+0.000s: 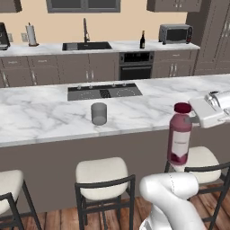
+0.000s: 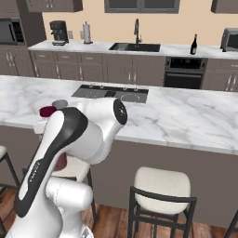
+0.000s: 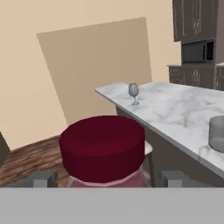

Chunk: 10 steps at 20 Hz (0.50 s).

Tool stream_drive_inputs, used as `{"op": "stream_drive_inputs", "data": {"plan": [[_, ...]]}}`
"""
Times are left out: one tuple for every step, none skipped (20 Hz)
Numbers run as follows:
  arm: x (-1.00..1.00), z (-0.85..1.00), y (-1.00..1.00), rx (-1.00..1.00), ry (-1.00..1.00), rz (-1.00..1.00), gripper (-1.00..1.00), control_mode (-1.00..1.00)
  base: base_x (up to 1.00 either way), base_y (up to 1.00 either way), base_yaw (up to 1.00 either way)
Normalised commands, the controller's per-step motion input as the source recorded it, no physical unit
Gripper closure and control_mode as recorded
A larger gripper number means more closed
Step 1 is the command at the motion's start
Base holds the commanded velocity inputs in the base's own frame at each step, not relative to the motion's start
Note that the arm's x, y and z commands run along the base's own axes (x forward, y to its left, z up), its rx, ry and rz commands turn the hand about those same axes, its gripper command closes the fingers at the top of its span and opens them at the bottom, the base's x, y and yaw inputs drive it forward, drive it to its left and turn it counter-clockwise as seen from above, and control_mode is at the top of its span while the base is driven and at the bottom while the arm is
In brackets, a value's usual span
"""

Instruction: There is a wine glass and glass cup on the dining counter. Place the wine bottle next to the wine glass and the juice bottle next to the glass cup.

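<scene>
Juice bottle [image 3: 103, 148] red cap between claw [image 3: 107, 179] fingers, clamped at neck; arm extended level beside bench [image 1: 45, 112].

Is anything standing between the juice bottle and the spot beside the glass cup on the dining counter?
Nothing visible does. The juice bottle hangs at the counter's near edge, with the gripper astride its neck. Bare marble of the dining counter lies between it and the glass cup. The wine glass stands far along the slab.
</scene>
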Motion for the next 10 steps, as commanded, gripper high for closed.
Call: {"op": "stream_drive_inputs", "data": {"plan": [[0.09, 0.27, 0.2, -0.15, -0.07, 0.05, 1.0, -1.0, 0.0, 0.0, 0.0], [0.14, 0.27, 0.16, -0.13, -0.08, 0.07, 1.0, -1.0, 0.0, 0.0, 0.0], [0.17, 0.22, 0.13, -0.1, -0.07, 0.08, 1.0, -1.0, 0.0, 0.0, 0.0], [0.22, 0.23, 0.06, -0.03, -0.08, 0.09, 1.0, -1.0, 0.0, 0.0, 0.0], [0.2, 0.22, 0.08, -0.03, -0.09, 0.09, 1.0, -1.0, 0.0, 0.0, 0.0], [0.31, 0.16, 0.07, -0.01, -0.07, 0.08, 1.0, -1.0, 0.0, 0.0, 0.0], [0.3, 0.13, 0.09, -0.01, -0.05, 0.07, 1.0, -1.0, 0.0, 0.0, 0.0], [0.35, 0.13, 0.09, 0.0, -0.04, 0.08, 1.0, -1.0, 0.0, 0.0, 0.0], [0.36, 0.11, 0.1, 0.0, -0.01, 0.08, 1.0, -1.0, 0.0, 0.0, 0.0], [0.41, 0.08, 0.12, 0.0, 0.0, 0.09, 1.0, -1.0, 0.0, 0.0, 0.0]]}}
